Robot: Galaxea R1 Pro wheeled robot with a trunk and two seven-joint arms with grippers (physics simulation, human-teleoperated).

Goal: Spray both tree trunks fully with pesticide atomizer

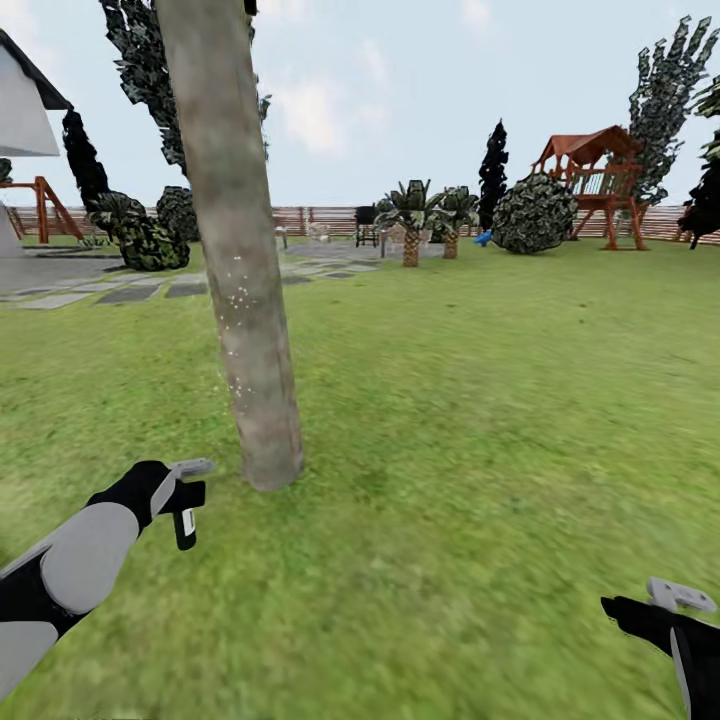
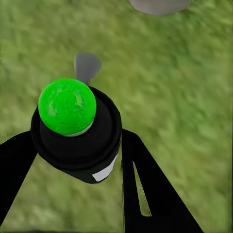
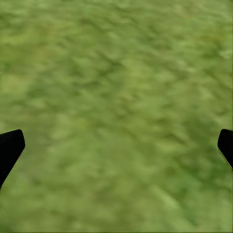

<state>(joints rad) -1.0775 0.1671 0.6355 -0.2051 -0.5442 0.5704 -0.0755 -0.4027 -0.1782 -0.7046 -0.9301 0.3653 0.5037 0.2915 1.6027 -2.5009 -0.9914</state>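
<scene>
Head view: my left pincer (image 1: pixel 185 495) pinches the small black pesticide atomizer (image 1: pixel 186 525) at seven o'clock, beside the thick grey-brown tree trunk (image 1: pixel 240 270), lightly flecked white; spraying looks begun, coverage incomplete.

Left wrist view: the atomizer (image 2: pixel 77 131) shows a green dot; no legible writing.

Right wrist view: right pincer (image 3: pixel 116 145) spread over mottled green grass (image 3: pixel 116 73).

text: none readable | labels: none | numbers: none | signs: none

The thick mottled grey-brown tree trunk (image 1: pixel 240 280) carries scattered fine white specks (image 1: pixel 238 300). The small black sprayer with a pale strip (image 1: pixel 186 524) shows a bright green dot (image 2: pixel 67 106) on top. Rough mottled green grass (image 1: pixel 480 420) spreads all around.
</scene>
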